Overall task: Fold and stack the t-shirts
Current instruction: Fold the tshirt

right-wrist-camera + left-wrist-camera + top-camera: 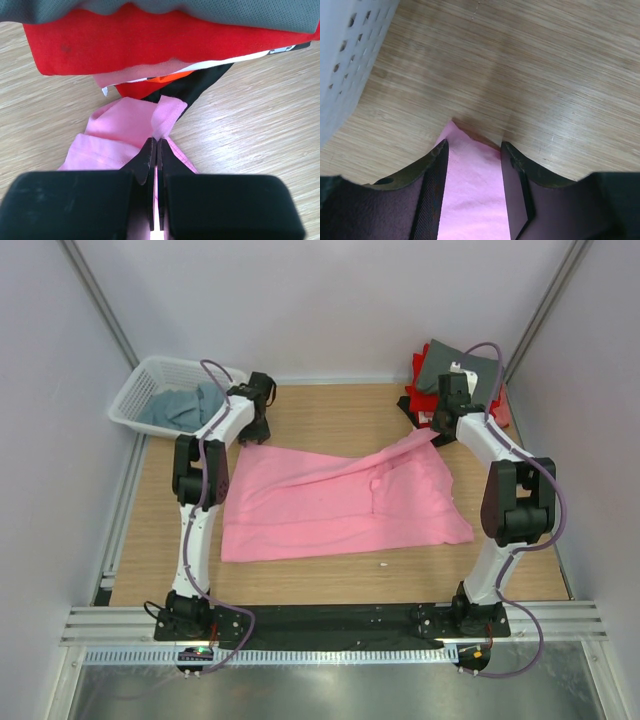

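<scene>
While the pink shirt (330, 505) lies spread over the middle of the table (300, 580), mostly flat with a few creases, each arm is at one of its far corners; the right gripper (156, 145) has its fingers pressed together on a small fold of pink cloth, and the left gripper (473, 146) stands with its fingers spread, one on each side of the far left corner, so nothing is pinched there.

I see the first danger on the left side: the cloth lies thin and flat on the wood, and the fingers may close above it and catch nothing; then only the right corner rises and the shirt is pulled crooked.

The second danger is the right grip itself; it holds only a little fold near the edge, and the weight of the shirt may draw it out.

The third is the stack of folded shirts (455, 375) at the far right; the pinched corner is just in front of the red shirt (150, 45) and seems to touch the black shirt (200, 87) under it, so a careless pull may drag these layers and spoil the stack.

On the left, the white basket (140, 390) – a grey-blue shirt (180, 408) is inside – is just beside the gripper; a wide swing may knock it.
</scene>
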Controlling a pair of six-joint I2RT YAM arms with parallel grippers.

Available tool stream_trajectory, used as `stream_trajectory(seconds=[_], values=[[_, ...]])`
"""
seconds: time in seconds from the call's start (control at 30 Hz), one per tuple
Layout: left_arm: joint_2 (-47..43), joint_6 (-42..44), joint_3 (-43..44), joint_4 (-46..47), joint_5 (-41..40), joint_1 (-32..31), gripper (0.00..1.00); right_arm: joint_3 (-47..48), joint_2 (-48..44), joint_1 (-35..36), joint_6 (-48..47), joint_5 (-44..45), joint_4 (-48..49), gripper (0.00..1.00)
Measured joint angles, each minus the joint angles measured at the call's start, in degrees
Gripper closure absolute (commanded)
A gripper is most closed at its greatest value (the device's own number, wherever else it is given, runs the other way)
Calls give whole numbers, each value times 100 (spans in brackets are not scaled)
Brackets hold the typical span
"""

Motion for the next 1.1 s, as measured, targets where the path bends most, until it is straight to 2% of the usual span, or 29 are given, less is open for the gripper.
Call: stream_trajectory(seconds=[0.03, 0.13, 0.17, 0.27, 0.5, 0.63, 0.87, 1.1], values=[[2, 2, 4, 2, -17, -2, 53, 0, 0, -4, 0, -11, 0, 99], [31, -9, 33, 2, -42, -4, 68, 0, 2, -20, 0, -46, 2, 99], [42, -2, 46, 2, -52, 0, 83, 0, 2, -22, 0, -52, 2, 99], [111, -2, 138, -13, -92, 17, 100, -2, 9, -31, 2, -118, 24, 99], [160, 20, 247, -262, -190, 31, 100, 101, 175, 20, 55, -831, 90, 99], [-4, 15, 63, -450, -275, 33, 100, 822, 520, 291, -4, -1108, -79, 99], [-933, 11, -280, -693, -391, 33, 100, 2179, 1019, 723, -144, -1294, -409, 99], [-1775, 24, -549, -708, -581, 72, 100, 2352, 1180, 704, -149, -1259, -876, 99]])
